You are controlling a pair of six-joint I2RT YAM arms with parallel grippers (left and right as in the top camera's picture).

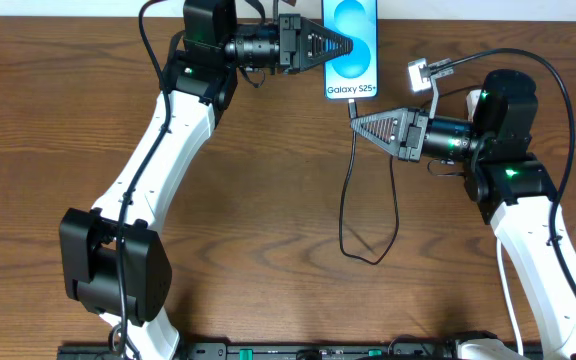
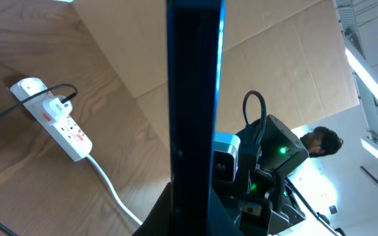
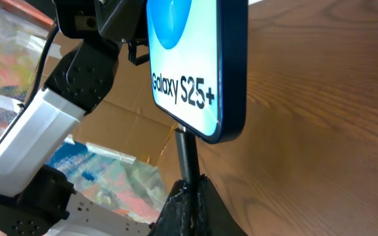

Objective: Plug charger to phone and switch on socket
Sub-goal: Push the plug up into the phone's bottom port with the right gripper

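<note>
The phone [image 1: 352,50], light-blue screen reading "Galaxy S25+", is at the table's far edge with my left gripper [image 1: 344,46] shut on its front and back. In the left wrist view the phone [image 2: 192,98] is edge-on between the jaws of the left gripper [image 2: 192,193]. My right gripper [image 1: 356,121] is shut on the charger [image 1: 349,108], just below the phone's bottom edge. In the right wrist view the charger's connector [image 3: 188,154] rises from my right gripper [image 3: 189,187] and meets the phone [image 3: 195,65]; how deep it sits I cannot tell. The socket [image 2: 51,118] lies right of the phone.
The charger cable [image 1: 368,225] loops down across the wooden table toward the front. Its white plug [image 2: 61,105] sits in the white socket [image 1: 420,74], whose white cord [image 2: 110,187] trails away. The right arm's body [image 1: 498,120] covers part of the strip.
</note>
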